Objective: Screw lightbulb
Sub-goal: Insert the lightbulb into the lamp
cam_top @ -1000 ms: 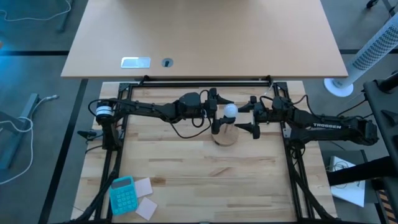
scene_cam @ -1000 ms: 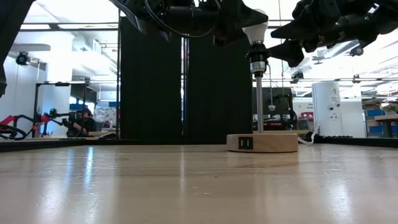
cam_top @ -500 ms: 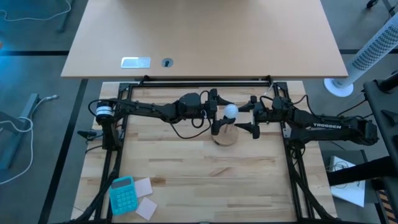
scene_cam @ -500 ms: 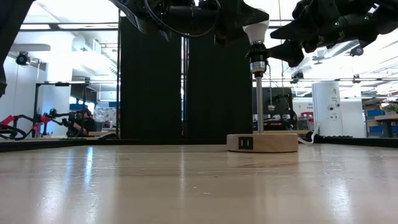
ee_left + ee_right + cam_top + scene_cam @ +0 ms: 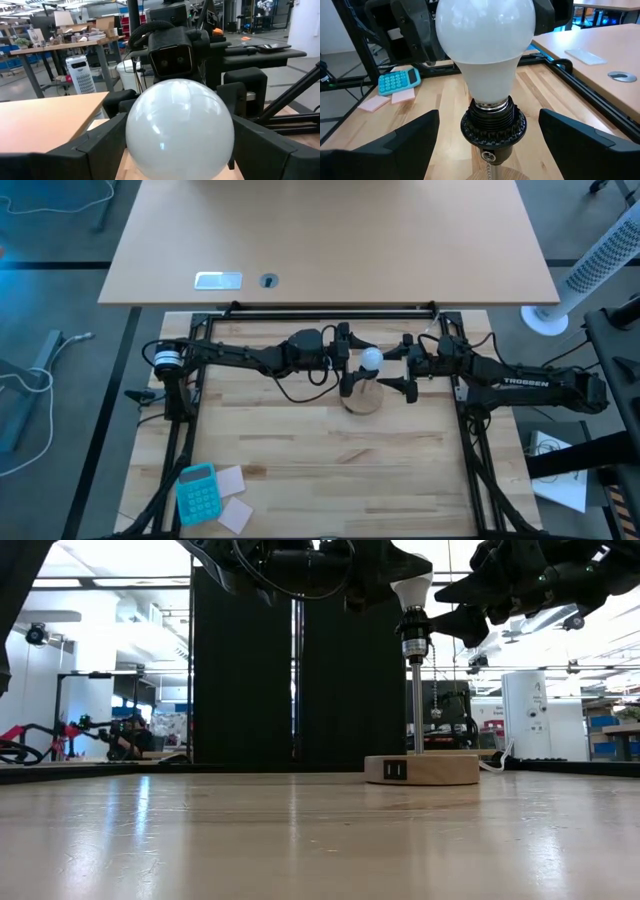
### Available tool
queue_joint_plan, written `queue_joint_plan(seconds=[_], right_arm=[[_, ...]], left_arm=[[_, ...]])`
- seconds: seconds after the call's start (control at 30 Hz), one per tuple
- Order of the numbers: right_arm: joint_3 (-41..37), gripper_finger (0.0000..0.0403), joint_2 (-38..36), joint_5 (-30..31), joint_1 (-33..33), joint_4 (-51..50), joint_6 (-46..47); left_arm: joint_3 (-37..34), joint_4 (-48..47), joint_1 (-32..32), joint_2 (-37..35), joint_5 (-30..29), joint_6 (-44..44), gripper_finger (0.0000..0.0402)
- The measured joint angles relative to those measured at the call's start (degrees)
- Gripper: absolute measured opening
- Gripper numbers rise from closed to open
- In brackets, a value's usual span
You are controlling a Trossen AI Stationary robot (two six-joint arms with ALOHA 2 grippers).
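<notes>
lightbulb (image 5: 179, 129) gripped in left claw (image 5: 175, 145), right claw (image 5: 485, 135) open beside it

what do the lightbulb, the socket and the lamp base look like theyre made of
lightbulb: glossy white glass or plastic, with window glints. Socket: ribbed black plastic, apparently, around a shiny metal thread. Lamp base: pale, matte wood disc.

From my seat, the low view cut off the top of the glossy white globe-shaped lightbulb (image 5: 411, 590) at the picture's upper edge, and most of both dark arms with it. In the left wrist view the bulb (image 5: 179, 131) hid the socket beneath it. From above, the bulb (image 5: 371, 359) covered only a little of the round wooden disc stand (image 5: 364, 402), and I could not tell whether the left gripper's fingers (image 5: 100, 145) touched the glass.
</notes>
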Motion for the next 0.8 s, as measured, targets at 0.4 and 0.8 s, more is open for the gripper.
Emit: queue_joint_plan(seconds=[0.4, 0.8], right_arm=[[0.0, 0.0339, 0.0, 0.0, 0.0, 0.0, 0.5], [0.0, 0.0339, 0.0, 0.0, 0.0, 0.0, 0.5]], left_arm=[[0.1, -0.9, 0.4, -0.1, -0.1, -4.8, 0.0334], [0.1, -1.9, 0.3, -0.1, -0.1, -1.4, 0.0371]])
